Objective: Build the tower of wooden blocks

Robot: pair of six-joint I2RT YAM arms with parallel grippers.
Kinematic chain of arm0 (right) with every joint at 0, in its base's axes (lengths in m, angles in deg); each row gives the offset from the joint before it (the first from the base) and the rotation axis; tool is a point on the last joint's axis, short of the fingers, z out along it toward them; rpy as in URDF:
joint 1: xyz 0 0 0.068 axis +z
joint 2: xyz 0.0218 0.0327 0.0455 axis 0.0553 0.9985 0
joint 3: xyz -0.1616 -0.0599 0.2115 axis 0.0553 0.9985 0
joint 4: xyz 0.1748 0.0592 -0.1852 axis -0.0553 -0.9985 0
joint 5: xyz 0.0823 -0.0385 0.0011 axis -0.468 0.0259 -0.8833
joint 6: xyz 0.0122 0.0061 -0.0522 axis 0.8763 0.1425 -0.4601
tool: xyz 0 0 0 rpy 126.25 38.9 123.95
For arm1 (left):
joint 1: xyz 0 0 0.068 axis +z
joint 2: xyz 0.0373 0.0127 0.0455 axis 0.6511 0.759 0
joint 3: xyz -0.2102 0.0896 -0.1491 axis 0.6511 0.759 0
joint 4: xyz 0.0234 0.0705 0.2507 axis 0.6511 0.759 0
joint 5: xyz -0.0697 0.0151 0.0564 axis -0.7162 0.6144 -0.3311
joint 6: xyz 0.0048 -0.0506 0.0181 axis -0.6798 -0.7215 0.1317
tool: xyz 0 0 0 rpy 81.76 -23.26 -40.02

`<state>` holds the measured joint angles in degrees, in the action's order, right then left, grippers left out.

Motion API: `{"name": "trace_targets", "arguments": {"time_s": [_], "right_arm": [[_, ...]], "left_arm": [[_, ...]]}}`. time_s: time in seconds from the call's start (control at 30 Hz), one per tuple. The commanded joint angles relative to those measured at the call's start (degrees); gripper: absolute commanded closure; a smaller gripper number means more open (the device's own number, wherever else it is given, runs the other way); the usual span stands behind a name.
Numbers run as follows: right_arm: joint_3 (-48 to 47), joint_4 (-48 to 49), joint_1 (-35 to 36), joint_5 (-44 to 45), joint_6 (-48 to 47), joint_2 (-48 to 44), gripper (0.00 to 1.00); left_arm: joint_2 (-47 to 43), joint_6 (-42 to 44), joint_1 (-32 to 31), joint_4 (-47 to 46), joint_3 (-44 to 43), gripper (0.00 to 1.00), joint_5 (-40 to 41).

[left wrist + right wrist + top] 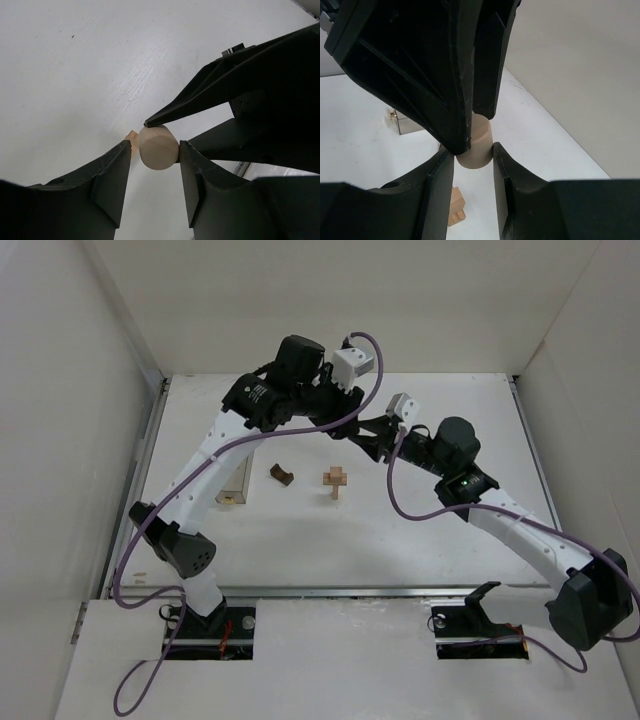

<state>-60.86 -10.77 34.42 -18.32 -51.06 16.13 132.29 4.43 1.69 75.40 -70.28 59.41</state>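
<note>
A pale tan wooden tower of a post with a crosspiece point(338, 481) stands on the white worktop point(420, 530), and serves here as the landmark. Behind it, towards the far wall, the left gripper point(152, 152) and the right gripper point(474, 154) meet above the worktop. The right jaws are clamped on one pale round wooden cylinder point(157, 147), and the left jaws are closing around it. To the tower's left lies a dark brown arch-shaped block point(283, 475). Further left again sits a clear rectangular plastic box point(234, 480), holding a small tan piece at its near end.
</note>
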Motion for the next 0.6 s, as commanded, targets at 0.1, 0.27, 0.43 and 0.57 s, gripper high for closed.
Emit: {"name": "trace_targets", "arguments": {"time_s": [0.1,0.27,0.43,0.57], "right_arm": [[-1.24,2.77,1.28,0.84,-0.97,-0.02,1.00],[-1.85,2.16,1.80,2.24,-0.97,1.13,1.00],[-2.38,1.62,1.80,3.31,-0.97,1.13,1.00],[-2.38,1.10,1.80,3.31,-0.97,1.13,1.00]], "left_arm": [[1.05,-4.18,-0.35,-0.10,-1.34,0.61,1.39],[2.20,-4.19,-2.19,-0.63,-3.28,0.68,3.75],[2.73,-4.19,-2.72,-0.02,-3.80,0.85,6.21],[2.73,-3.13,-2.72,0.60,-2.66,1.00,7.44]]}}
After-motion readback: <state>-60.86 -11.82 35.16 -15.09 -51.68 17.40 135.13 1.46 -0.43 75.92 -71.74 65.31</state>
